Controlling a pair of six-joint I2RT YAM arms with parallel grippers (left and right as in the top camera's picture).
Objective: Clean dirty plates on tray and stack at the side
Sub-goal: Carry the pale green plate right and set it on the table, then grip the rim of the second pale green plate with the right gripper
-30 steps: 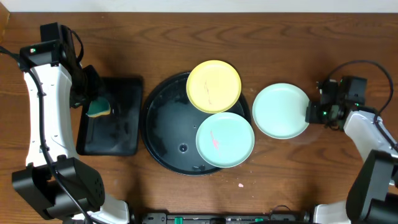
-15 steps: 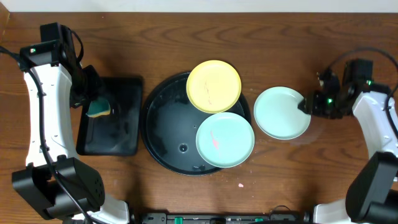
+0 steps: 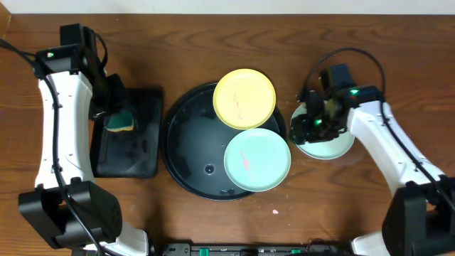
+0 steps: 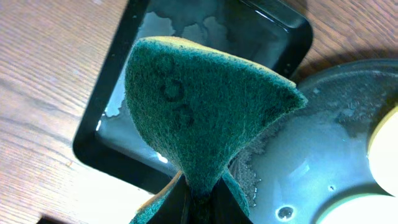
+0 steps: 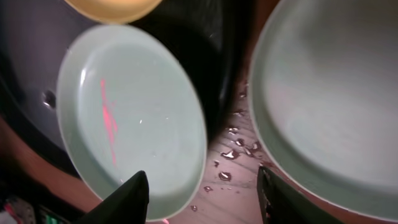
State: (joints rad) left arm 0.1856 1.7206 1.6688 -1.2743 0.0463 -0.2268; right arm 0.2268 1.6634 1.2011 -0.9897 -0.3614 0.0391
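The round black tray [image 3: 192, 142] holds a pale yellow plate [image 3: 244, 98] at its upper right and a mint plate with a red smear [image 3: 257, 159] at its lower right. A second mint plate [image 3: 334, 142], unsmeared, lies on the table to the tray's right. My right gripper [image 3: 313, 124] hovers over that plate's left edge. In the right wrist view the right gripper [image 5: 202, 193] is open and holds nothing, between the smeared plate [image 5: 130, 118] and the clean plate [image 5: 323, 93]. My left gripper [image 4: 199, 202] is shut on a teal sponge [image 4: 199, 106].
A rectangular black tray [image 3: 131, 142], wet inside, sits left of the round tray, and the sponge [image 3: 119, 121] hangs over its upper left. Water drops [image 5: 233, 155] lie on the wood between the two mint plates. A small pink speck [image 3: 275, 211] is near the front edge.
My right gripper opened and swung left over the clean mint plate toward the tray. The left arm shifted slightly right with the sponge.
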